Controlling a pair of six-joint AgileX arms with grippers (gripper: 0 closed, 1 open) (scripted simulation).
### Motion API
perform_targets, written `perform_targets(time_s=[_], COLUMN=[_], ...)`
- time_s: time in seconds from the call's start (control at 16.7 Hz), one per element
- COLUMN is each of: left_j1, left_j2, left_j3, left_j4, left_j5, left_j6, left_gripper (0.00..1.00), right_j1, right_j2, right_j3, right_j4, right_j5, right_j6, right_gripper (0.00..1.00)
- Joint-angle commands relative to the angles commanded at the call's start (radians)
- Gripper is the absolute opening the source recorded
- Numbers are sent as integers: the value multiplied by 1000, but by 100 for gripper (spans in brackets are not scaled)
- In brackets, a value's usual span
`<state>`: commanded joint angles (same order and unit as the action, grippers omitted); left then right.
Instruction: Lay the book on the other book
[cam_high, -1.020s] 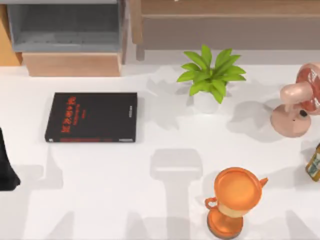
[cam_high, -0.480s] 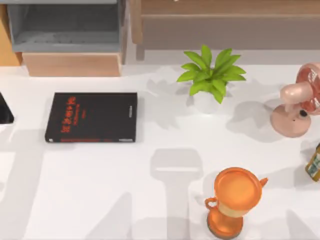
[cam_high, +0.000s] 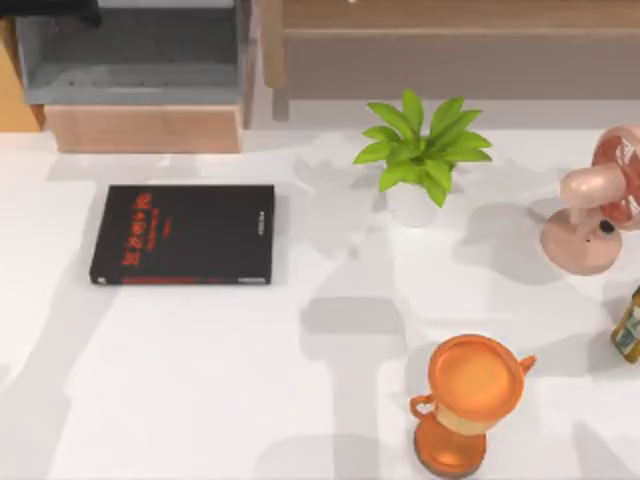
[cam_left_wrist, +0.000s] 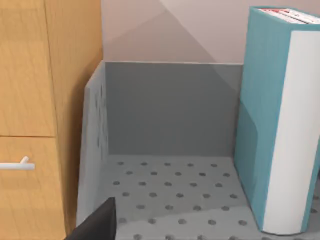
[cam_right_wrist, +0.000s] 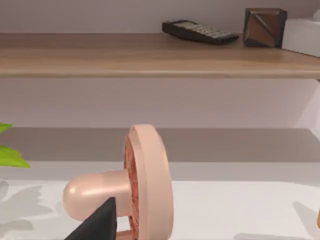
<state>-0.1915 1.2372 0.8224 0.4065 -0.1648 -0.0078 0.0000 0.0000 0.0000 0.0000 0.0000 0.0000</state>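
Note:
The book (cam_left_wrist: 272, 125), teal-blue with white page edges, stands upright inside a grey dotted-floor bin (cam_left_wrist: 170, 115); the left wrist view looks straight into that bin. My left gripper (cam_high: 50, 10) is a dark shape over the bin's back left corner (cam_high: 130, 55), and a dark edge of it (cam_left_wrist: 97, 225) shows apart from the book. The other book (cam_high: 182, 234), black with red lettering, lies flat on the white table, left of centre. A dark edge of my right gripper (cam_right_wrist: 97, 225) hangs before the pink fan (cam_right_wrist: 145, 185).
A potted plant (cam_high: 420, 150) stands behind the table's middle, the pink fan (cam_high: 595, 205) at the right, an orange trophy (cam_high: 470, 400) near the front and a bottle (cam_high: 628, 325) at the right edge. A wooden cabinet (cam_left_wrist: 30, 100) flanks the bin. A shelf (cam_right_wrist: 150, 55) carries a remote (cam_right_wrist: 200, 31).
My left arm has swung from the table's left edge back to the grey bin at the back left. The black book has not moved.

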Motion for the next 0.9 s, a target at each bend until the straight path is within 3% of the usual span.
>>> perform_targets(time_s=[0.48, 0.9], left_j1=[-85, -107], left_j2=[558, 694], left_j3=[370, 468], left_j4=[183, 234], left_j5=[-74, -94], left_j6=[1, 1], left_gripper=[100, 100], right_j1=[0, 0], right_j2=[0, 0], right_j3=[0, 0], right_j4=[0, 0], right_j5=[0, 0], right_j6=[0, 0], right_gripper=[100, 100])
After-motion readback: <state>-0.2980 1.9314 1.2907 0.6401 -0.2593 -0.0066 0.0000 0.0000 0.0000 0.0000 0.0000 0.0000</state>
